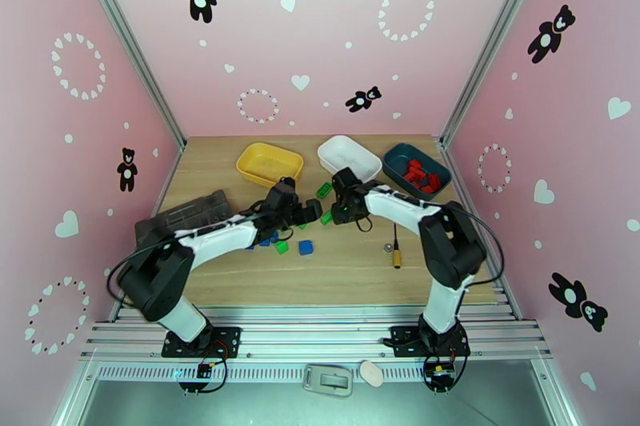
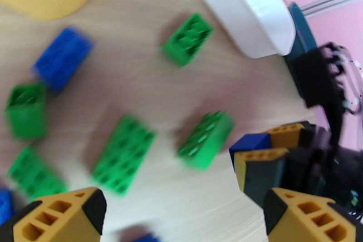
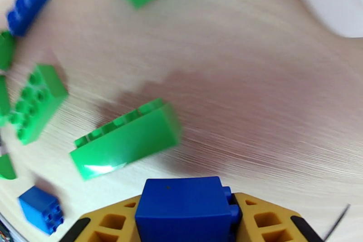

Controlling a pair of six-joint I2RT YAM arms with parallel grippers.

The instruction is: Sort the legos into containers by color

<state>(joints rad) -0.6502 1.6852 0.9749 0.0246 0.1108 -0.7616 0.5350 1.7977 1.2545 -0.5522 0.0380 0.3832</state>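
Left of the white bin, on its near side, the left gripper hangs with jaws spread wide over loose green and blue legos on the table, holding nothing. Just in front of the white bin, the right gripper pinches a blue brick between its fingers. The white bin lies directly beyond that gripper, nearer than the yellow bin to the left or the teal bin of red bricks to the right, so the right arm looks better placed for the drop.
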